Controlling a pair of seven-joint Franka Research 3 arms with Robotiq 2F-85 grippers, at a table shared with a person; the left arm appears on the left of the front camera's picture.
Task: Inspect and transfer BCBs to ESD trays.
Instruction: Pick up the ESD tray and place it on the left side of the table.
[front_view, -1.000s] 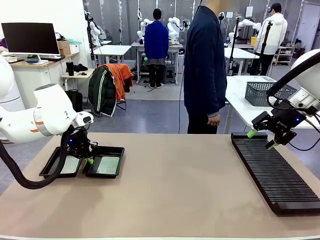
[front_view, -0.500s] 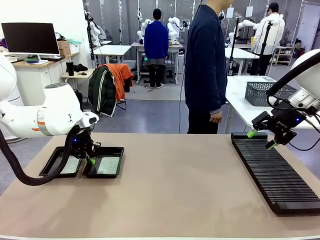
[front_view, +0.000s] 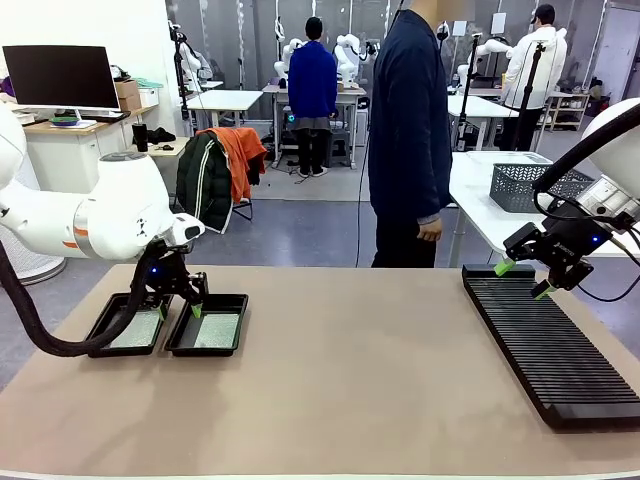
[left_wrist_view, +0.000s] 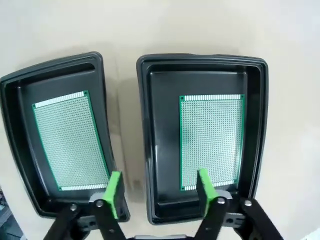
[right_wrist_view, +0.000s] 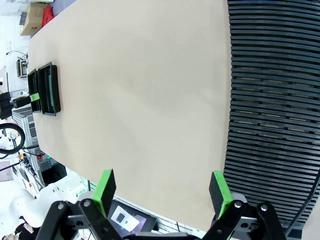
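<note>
Here, left gripper: jaws spread wide and empty, hanging just above the near rim of the right-hand tray, one green pad over the gap between the two trays, the other over the near end of that tray's board.
Left gripper, front view: at the table's left side, above the seam between the trays, clear of both.
Right-hand ESD tray: black, shallow, sloped rim; a BCB lies flat on its floor, set toward the tray's right side.
Left-hand ESD tray: just beside the first, slightly angled; a second BCB lies flat inside.
Trays on the table: side by side at the left, near the far edge of the brown table.
Right gripper: jaws wide apart, nothing between them, held in the air over the far end of the slotted rack.
Right gripper, front view: at the right, above the rack's far end.
Person: stands at the far side, dark jacket, arm hanging down.
</note>
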